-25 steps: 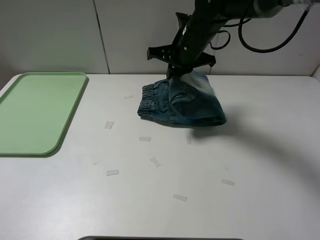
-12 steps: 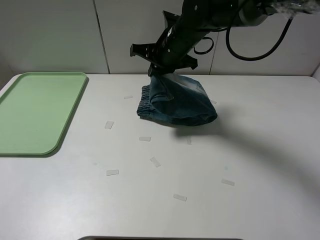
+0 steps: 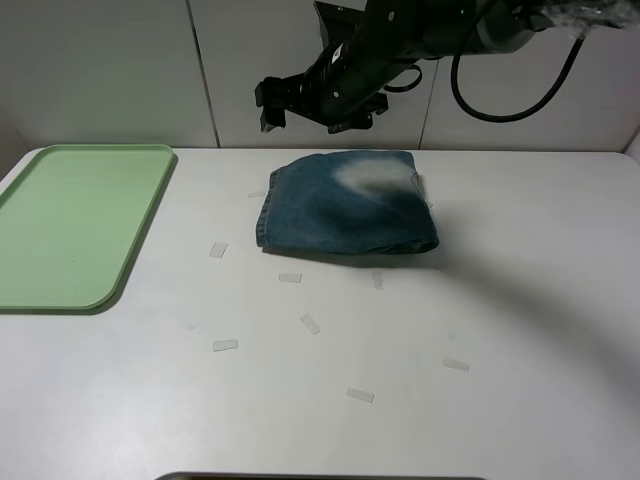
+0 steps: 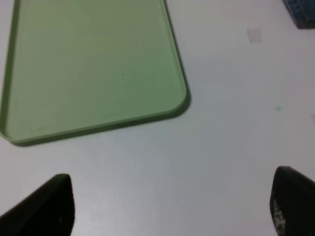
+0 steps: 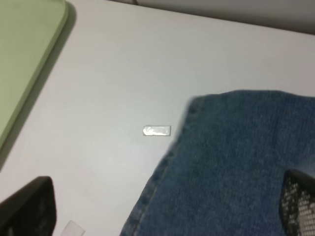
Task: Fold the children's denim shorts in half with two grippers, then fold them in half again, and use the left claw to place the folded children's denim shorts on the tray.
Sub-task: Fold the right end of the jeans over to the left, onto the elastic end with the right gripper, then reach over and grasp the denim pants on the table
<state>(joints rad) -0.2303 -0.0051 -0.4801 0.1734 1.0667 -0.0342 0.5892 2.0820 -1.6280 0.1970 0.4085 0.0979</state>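
Folded denim shorts [image 3: 345, 205] lie on the table [image 3: 500, 330], well apart from the green tray [image 3: 60, 230]; left gripper [image 4: 167, 206] and right gripper [image 3: 312, 108] gape.

Lab bench: tape-marked white table [image 3: 520, 300]
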